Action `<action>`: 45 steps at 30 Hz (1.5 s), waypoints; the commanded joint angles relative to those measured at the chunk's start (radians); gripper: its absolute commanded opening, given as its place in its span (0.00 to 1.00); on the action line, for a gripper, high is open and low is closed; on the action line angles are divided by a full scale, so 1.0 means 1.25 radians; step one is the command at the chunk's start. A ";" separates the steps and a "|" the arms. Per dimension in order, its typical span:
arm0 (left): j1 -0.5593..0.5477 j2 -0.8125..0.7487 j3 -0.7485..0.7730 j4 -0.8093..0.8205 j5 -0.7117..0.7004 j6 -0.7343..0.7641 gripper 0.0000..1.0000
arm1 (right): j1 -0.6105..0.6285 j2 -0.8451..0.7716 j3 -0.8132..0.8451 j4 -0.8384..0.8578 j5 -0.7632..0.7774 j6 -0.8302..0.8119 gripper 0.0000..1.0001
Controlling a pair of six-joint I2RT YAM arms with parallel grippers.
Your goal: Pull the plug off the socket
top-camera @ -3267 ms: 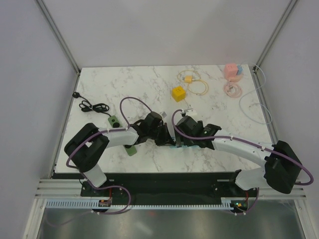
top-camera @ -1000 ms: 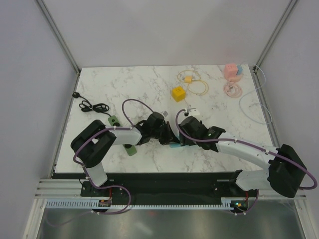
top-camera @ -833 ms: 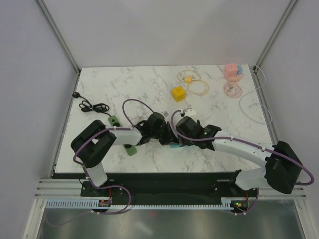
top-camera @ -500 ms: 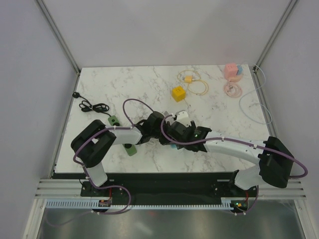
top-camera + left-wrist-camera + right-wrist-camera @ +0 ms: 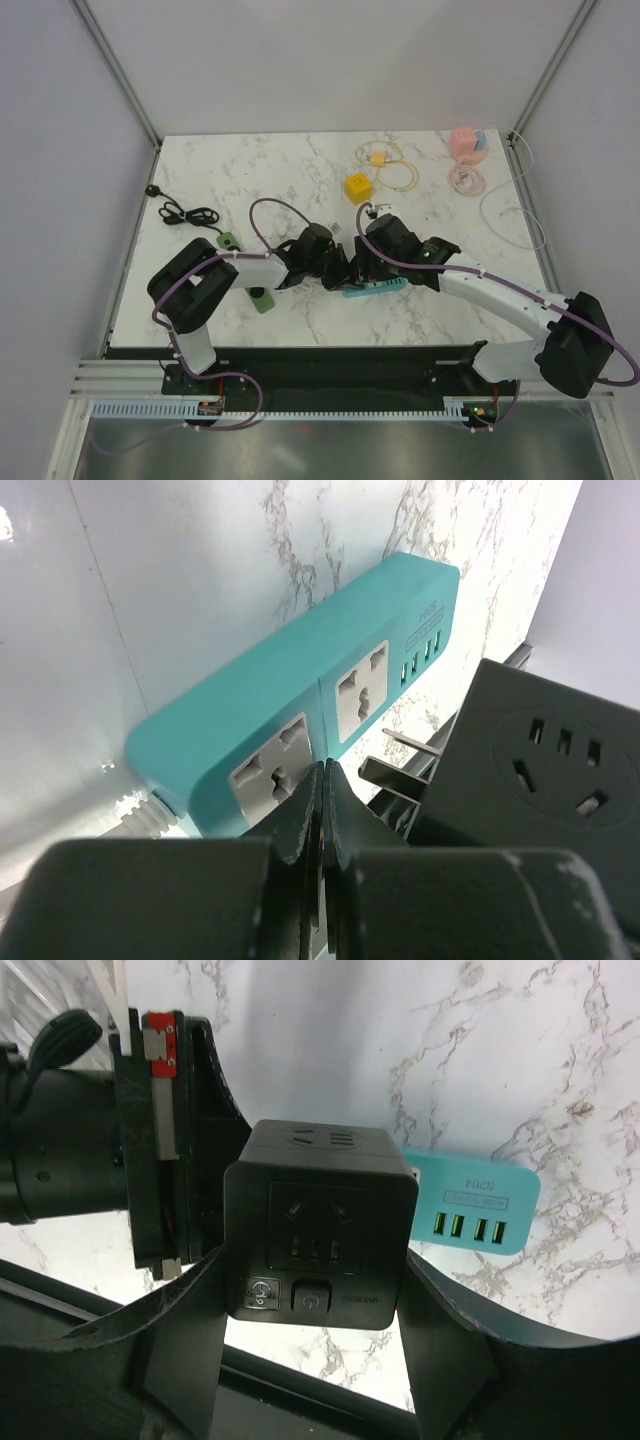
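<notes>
Nearest you, at the front-ctr of the desk [image 5: 250, 170], both arms meet over the teal socket strip [image 5: 300, 695], which lies flat on the marble w/ its USB end toward the right in the top view. Your L gripper [image 5: 320, 780] has its fingers pressed together w/ nothing btw them. The tips rest on the strip's face at the seam btw its two universal outlets. Your R gripper [image 5: 318, 1260] is clamped on the plug [image 5: 320, 1195], a black cube adapter w/ outlets of its own, one finger on each side. The plug is out of the socket strip: in the L wrist view its metal prongs [image 5: 398, 745] show bare, aimed at the strip & just beside it, in no outlet. Left of that, a green strip [image 5: 262, 300] passes under the L forearm, one end showing on each side. From its far end a black cord [image 5: 185, 212] snakes toward the left edge. Beyond the grippers, mid-desk, sits a yellow cube [image 5: 357, 187]. Farther back lies a yellow cable loop [image 5: 385, 170]. At the far right corner is a pink block [image 5: 463, 142] w/ a pink coil [image 5: 466, 180] just in front, and a thin white cable [image 5: 505, 215] loops along the right edge.
</notes>
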 commanded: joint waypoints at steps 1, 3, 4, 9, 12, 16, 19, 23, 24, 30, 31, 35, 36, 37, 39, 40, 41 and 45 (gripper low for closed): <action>-0.008 0.055 -0.029 -0.141 -0.108 0.026 0.02 | 0.034 0.013 0.029 0.030 -0.044 0.005 0.00; -0.009 0.040 -0.031 -0.142 -0.109 0.028 0.02 | 0.037 0.010 0.027 0.024 -0.016 0.005 0.00; -0.009 0.033 -0.034 -0.142 -0.111 0.033 0.02 | 0.036 0.005 0.027 0.021 -0.004 0.003 0.00; -0.009 -0.076 -0.058 -0.150 -0.132 0.059 0.02 | -0.044 -0.041 0.034 -0.003 0.022 -0.038 0.00; -0.009 -0.151 -0.064 -0.159 -0.130 0.072 0.02 | -0.121 -0.062 0.039 0.000 0.012 -0.069 0.00; -0.009 -0.249 -0.068 -0.164 -0.115 0.083 0.04 | -0.243 -0.045 0.043 0.049 -0.096 -0.080 0.00; -0.009 -0.330 -0.068 -0.215 -0.116 0.104 0.07 | -0.329 -0.017 0.033 0.140 -0.193 -0.048 0.00; -0.008 -0.431 -0.073 -0.267 -0.110 0.142 0.09 | -0.424 0.069 0.029 0.305 -0.291 0.007 0.00; -0.008 -0.452 -0.078 -0.276 -0.105 0.153 0.10 | -0.437 0.085 0.025 0.339 -0.309 0.033 0.00; -0.008 -0.634 -0.149 -0.326 -0.072 0.158 0.12 | -0.490 0.251 0.065 0.508 -0.406 0.092 0.00; -0.007 -0.658 -0.155 -0.340 -0.075 0.158 0.12 | -0.490 0.267 0.072 0.528 -0.404 0.091 0.00; -0.007 -0.765 -0.170 -0.438 -0.081 0.157 0.12 | -0.491 0.338 0.099 0.570 -0.394 0.087 0.00; -0.007 -0.802 -0.169 -0.459 -0.082 0.157 0.12 | -0.492 0.349 0.109 0.576 -0.401 0.086 0.00; -0.007 -0.825 -0.169 -0.476 -0.090 0.155 0.13 | -0.493 0.371 0.115 0.588 -0.412 0.086 0.00; -0.005 -0.882 -0.169 -0.521 -0.105 0.144 0.14 | -0.498 0.392 0.134 0.592 -0.440 0.087 0.04; -0.007 -0.900 -0.169 -0.532 -0.111 0.140 0.14 | -0.504 0.402 0.137 0.595 -0.448 0.092 0.06; -0.005 -0.914 -0.169 -0.546 -0.116 0.135 0.15 | -0.505 0.417 0.141 0.598 -0.453 0.098 0.11; -0.005 -0.967 -0.171 -0.591 -0.136 0.102 0.17 | -0.519 0.448 0.169 0.570 -0.468 0.088 0.30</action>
